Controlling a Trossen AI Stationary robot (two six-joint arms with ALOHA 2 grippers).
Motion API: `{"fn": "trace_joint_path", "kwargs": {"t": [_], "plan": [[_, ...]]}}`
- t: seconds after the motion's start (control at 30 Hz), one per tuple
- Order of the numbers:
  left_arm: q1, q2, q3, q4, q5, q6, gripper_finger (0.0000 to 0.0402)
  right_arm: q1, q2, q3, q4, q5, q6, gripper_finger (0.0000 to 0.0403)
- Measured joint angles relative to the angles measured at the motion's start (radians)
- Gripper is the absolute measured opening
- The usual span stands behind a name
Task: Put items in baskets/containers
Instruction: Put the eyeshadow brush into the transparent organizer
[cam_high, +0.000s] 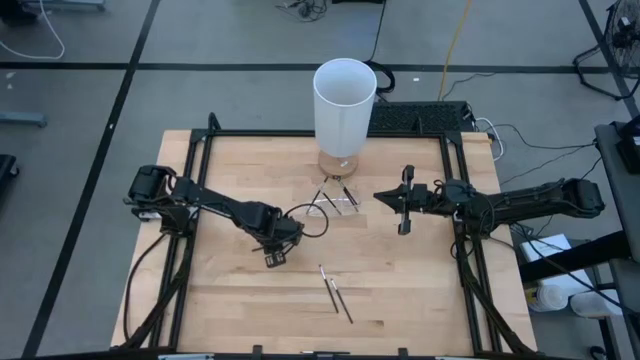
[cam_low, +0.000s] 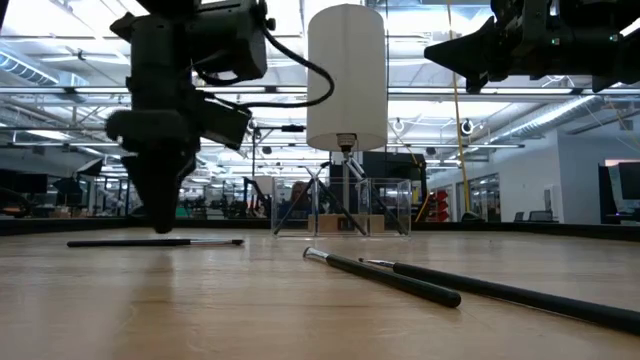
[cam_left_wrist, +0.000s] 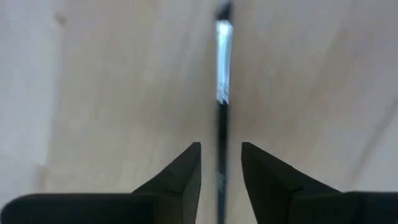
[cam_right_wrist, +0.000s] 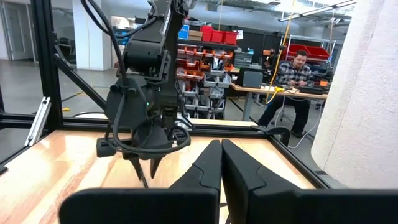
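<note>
Left gripper (cam_left_wrist: 221, 163) low over bench (cam_high: 240, 290), fingers spread astride stick (cam_left_wrist: 221, 93), not pinching | right gripper (cam_high: 404, 229) raised, fingers pressed together | two sticks (cam_high: 335, 292) loose near front edge | clear container (cam_high: 335, 199) beside white cylinder (cam_high: 344, 105)

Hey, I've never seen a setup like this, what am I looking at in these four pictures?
Two dark robot arms work at a wooden table. One picture looks down from above, one looks level across the tabletop, and two come from cameras on the arms' wrists. The left tool is low over the table, its fingers open on either side of a thin dark stick lying flat. The right tool waits raised, shut on nothing. Two more sticks lie nearer the front. A clear plastic container with sticks in it stands by a tall white cylinder.
</note>
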Motion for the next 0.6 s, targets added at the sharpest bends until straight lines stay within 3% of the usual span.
{"fn": "trace_joint_path", "kwargs": {"t": [0.1, 0.3, 0.6], "plan": [[-0.003, 0.000, 0.000, 0.022, 0.044, 0.013, 0.0127, 0.000, 0.000, 0.000, 0.000, 0.000, 0.000, 0.0000], [-0.006, 0.013, 0.000, 0.032, 0.002, 0.015, 0.0116, 0.000, 0.000, 0.000, 0.000, 0.000, 0.000, 0.0000], [-0.005, 0.134, 0.012, 0.049, 0.006, -0.032, 0.0085, 0.000, 0.000, 0.000, 0.000, 0.000, 0.000, 0.0000]]}}
